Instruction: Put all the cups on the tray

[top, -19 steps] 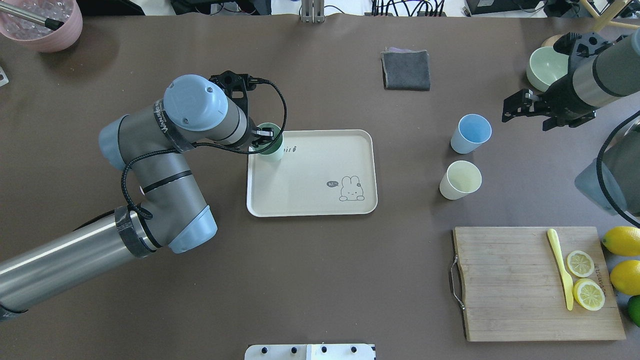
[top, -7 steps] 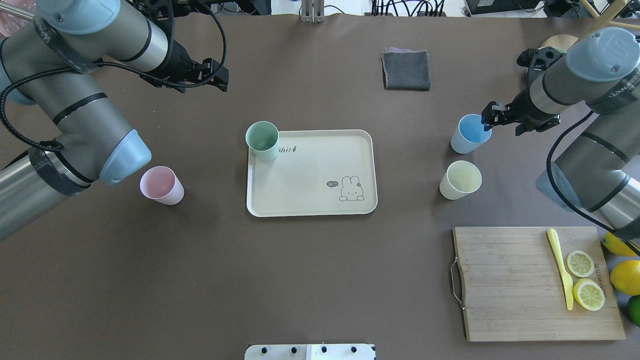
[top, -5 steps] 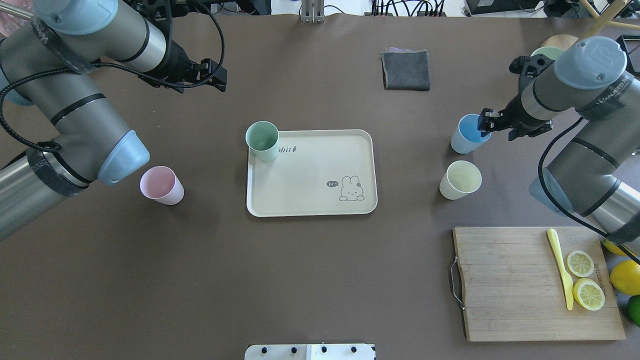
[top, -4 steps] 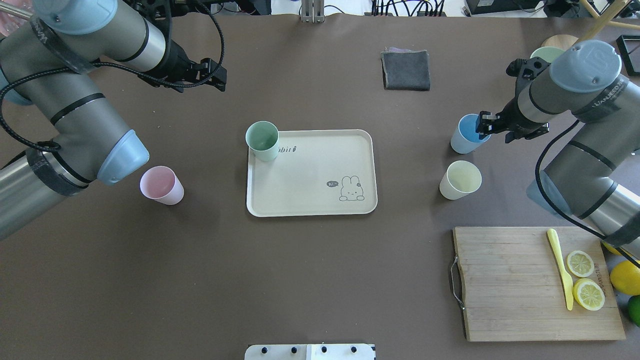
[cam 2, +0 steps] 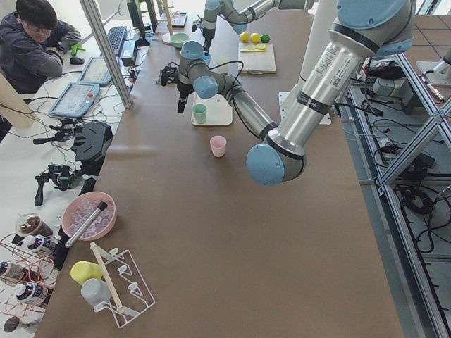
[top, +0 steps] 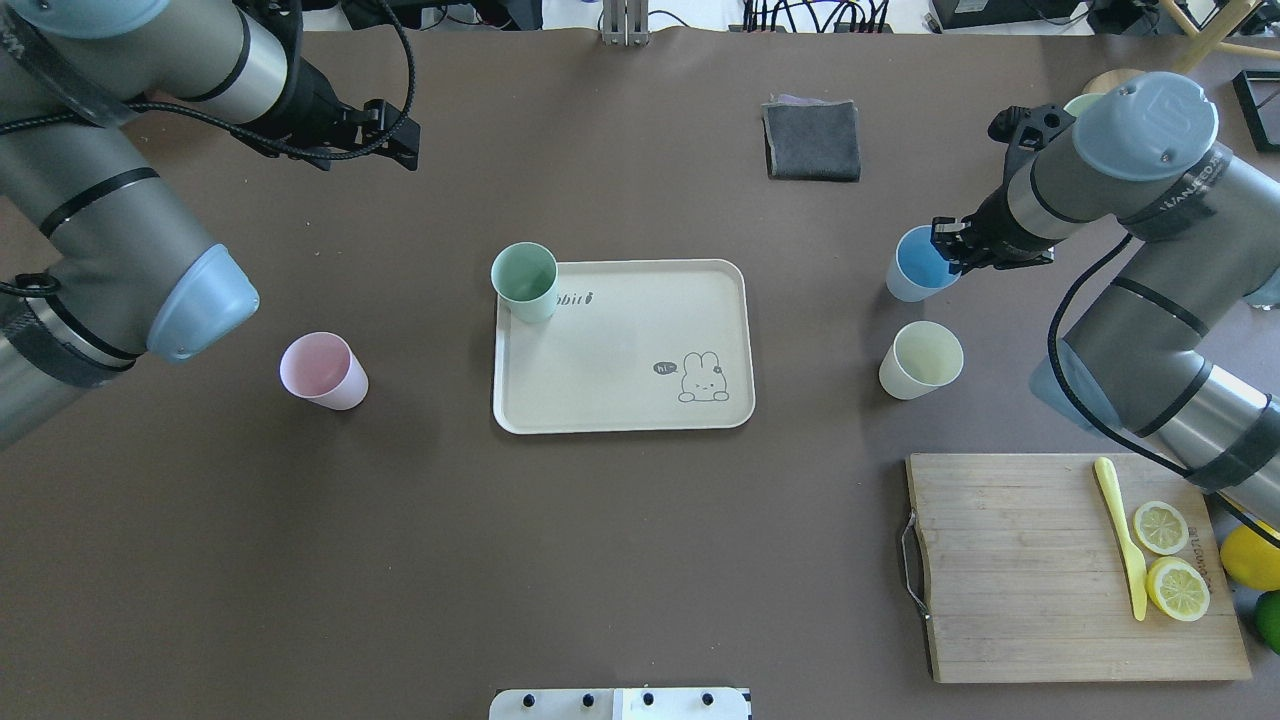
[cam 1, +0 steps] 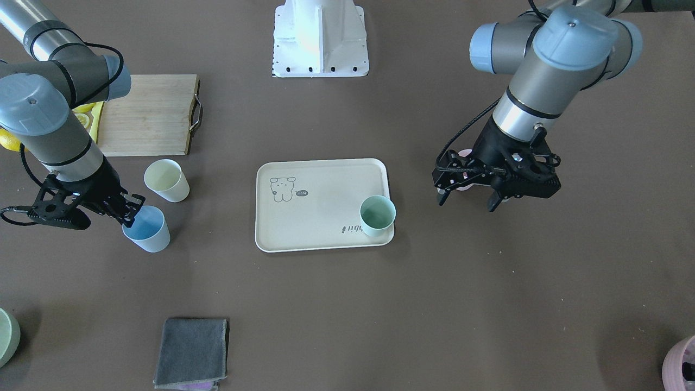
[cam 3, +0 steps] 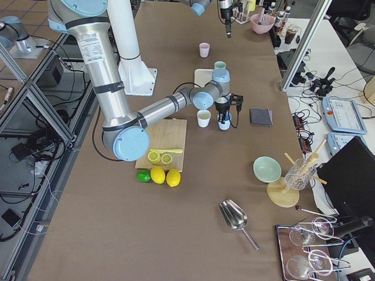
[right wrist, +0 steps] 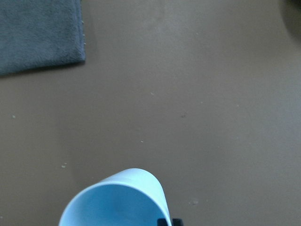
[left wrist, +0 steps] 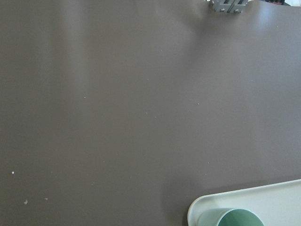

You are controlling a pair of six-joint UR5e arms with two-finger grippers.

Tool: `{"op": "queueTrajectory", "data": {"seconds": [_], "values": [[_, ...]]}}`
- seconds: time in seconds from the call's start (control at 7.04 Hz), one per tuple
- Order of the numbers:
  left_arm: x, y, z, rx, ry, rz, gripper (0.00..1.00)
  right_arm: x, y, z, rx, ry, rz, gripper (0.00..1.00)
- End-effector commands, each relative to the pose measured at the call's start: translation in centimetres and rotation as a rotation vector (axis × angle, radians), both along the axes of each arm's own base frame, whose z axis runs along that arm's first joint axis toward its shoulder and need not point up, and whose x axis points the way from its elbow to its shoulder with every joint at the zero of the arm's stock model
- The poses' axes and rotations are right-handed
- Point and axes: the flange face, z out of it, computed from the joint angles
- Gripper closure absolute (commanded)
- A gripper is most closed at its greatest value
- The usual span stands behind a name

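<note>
The cream tray [top: 620, 390] lies mid-table with the mint green cup [top: 525, 280] upright on its far left corner. The pink cup [top: 322, 370] stands on the table left of the tray. The pale yellow cup [top: 922, 358] stands to the tray's right. My right gripper [top: 950, 250] is shut on the right rim of the light blue cup [top: 915, 265], which leans slightly; the rim shows in the right wrist view [right wrist: 117, 197]. My left gripper [top: 400, 130] is open and empty, raised over the far left of the table, far from the pink cup.
A wooden cutting board [top: 1020, 570] with lemon slices and a yellow knife lies at the near right. A grey cloth [top: 812, 140] lies beyond the tray. A pale green bowl [cam 1: 5, 336] and a pink pot [cam 1: 678, 361] sit at the far corners.
My left gripper let go of the mint green cup on the tray and drew back to the far left. My right gripper came onto the light blue cup's rim and shifted it slightly left.
</note>
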Motion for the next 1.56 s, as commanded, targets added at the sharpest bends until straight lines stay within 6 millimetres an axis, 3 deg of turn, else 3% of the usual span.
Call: {"op": "queueTrajectory", "data": {"seconds": [0.0, 0.28, 0.43, 0.57, 0.85, 1.14, 1.42], "values": [[-5.1, 3.3, 7.0, 0.024, -0.093, 0.079, 0.01, -0.7, -1.5, -5.6, 0.001, -0.066, 0.054, 1.00], [-7.8, 7.4, 17.8, 0.002, -0.130, 0.085, 0.01, -3.0, -2.5, -13.1, -0.051, -0.100, 0.099, 1.00], [-8.6, 8.5, 20.5, -0.003, -0.122, 0.075, 0.01, -5.6, -1.4, -15.3, -0.071, -0.118, 0.097, 1.00], [-8.8, 9.0, 20.8, -0.033, -0.114, 0.055, 0.01, -7.8, -0.4, -16.8, -0.088, -0.128, 0.102, 1.00], [-5.6, 9.7, 18.4, -0.114, -0.032, 0.001, 0.01, -12.2, 2.0, -18.3, -0.106, -0.102, 0.076, 1.00], [-4.4, 10.2, 17.6, -0.130, -0.014, 0.005, 0.01, -16.1, 1.9, -18.4, -0.126, -0.076, 0.044, 1.00], [-3.7, 10.3, 17.2, -0.148, -0.003, -0.001, 0.01, -18.5, 1.3, -17.8, -0.139, -0.048, 0.029, 1.00]]}}
